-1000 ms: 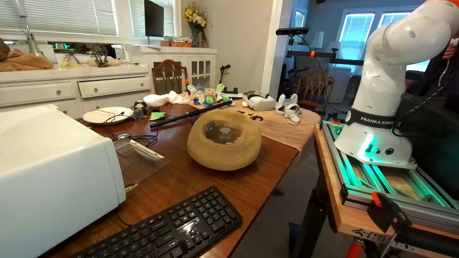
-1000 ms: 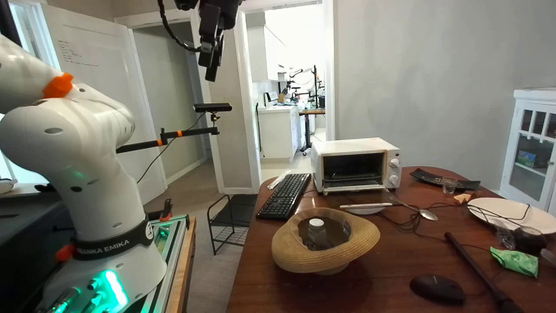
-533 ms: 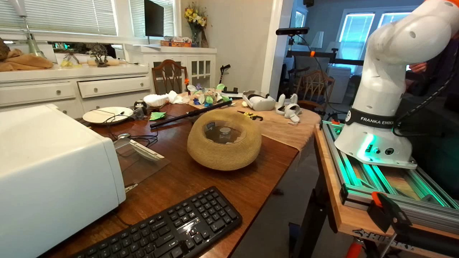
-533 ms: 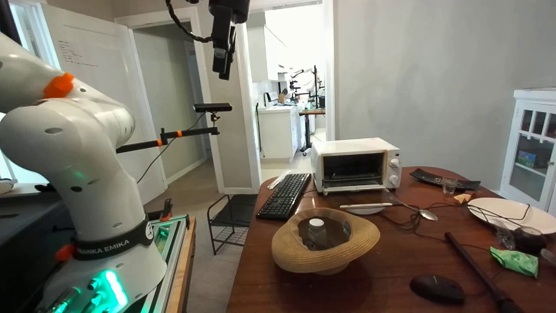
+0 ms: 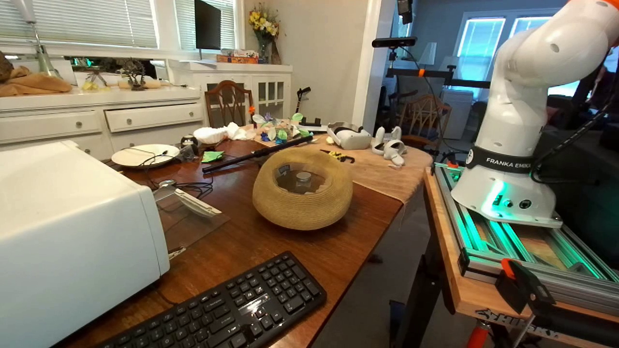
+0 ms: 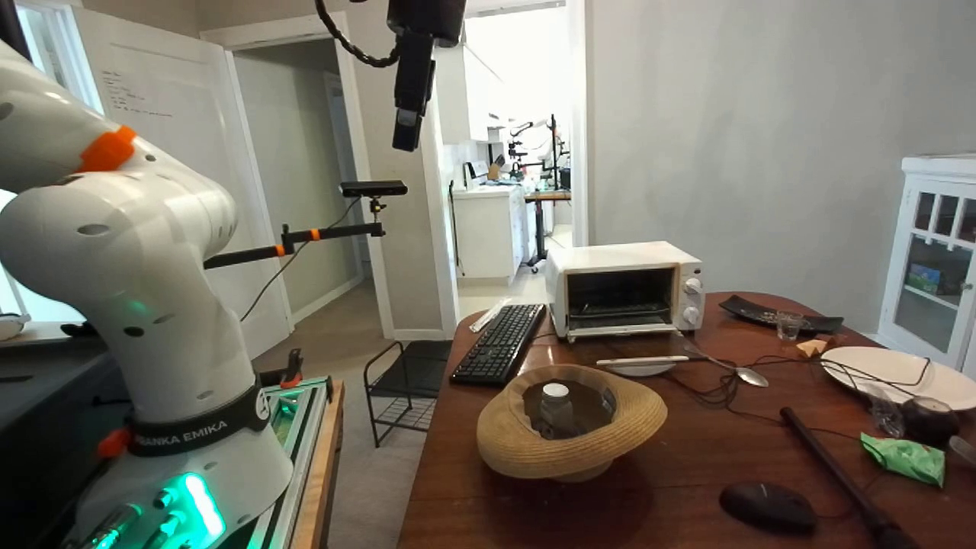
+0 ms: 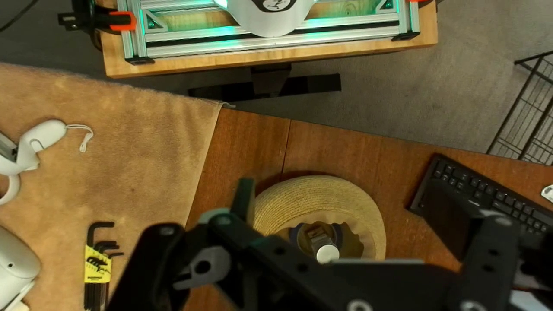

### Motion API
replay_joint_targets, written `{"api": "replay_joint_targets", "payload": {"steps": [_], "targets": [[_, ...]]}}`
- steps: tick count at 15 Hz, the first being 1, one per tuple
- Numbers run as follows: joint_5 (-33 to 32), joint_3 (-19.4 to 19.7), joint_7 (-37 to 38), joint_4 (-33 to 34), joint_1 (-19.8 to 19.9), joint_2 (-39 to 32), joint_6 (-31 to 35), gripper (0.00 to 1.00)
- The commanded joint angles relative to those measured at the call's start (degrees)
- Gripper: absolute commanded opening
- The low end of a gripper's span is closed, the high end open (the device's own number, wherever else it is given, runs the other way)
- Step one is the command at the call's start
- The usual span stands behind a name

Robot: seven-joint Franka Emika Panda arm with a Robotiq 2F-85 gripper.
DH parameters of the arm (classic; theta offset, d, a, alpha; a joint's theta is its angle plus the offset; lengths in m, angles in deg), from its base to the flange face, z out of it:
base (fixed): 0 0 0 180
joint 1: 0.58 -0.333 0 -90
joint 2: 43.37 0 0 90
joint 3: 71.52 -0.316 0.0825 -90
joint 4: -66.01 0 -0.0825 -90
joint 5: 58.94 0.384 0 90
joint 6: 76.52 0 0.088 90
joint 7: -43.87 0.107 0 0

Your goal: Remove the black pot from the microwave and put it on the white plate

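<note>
the arm [image 6: 145, 252] leans back and runs out of view at the top, and the fingers [image 6: 412, 91] hang high in the air, pointing down. in the wrist view they stand wide apart, the straw hat [image 7: 322, 194] showing far below between them. the hat rests upturned on the desk [image 6: 679, 461], and a clear bottle [image 6: 557, 415] with a white cap [image 6: 556, 390] stands inside it. the white microwave [image 6: 618, 256] has its glass door [image 5: 191, 224] lowered; a rack [image 6: 621, 310] shows low in it, but the inside is too dark to tell whether the black pot is there. a small round black thing [image 6: 930, 421] sits just beside the white plate [image 6: 945, 381]; i cannot tell whether that is the pot. farther back, a small clear glass [image 6: 789, 328] stands by a black dish [image 6: 743, 307]; whether in it or in front, i cannot tell.
</note>
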Motion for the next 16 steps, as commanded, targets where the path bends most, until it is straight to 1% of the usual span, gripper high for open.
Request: {"api": "replay_joint_targets", "payload": {"steps": [1,14,16], "targets": [[0.32,-0.65,-0.46,0.14,0.88,-0.09,-0.11,1.0],[0.33,-0.65,-0.47,0.16,0.88,-0.09,-0.11,1.0],[0.43,1.06,-1.32,0.23,1.69,-1.95,1.08,1.0]]}}
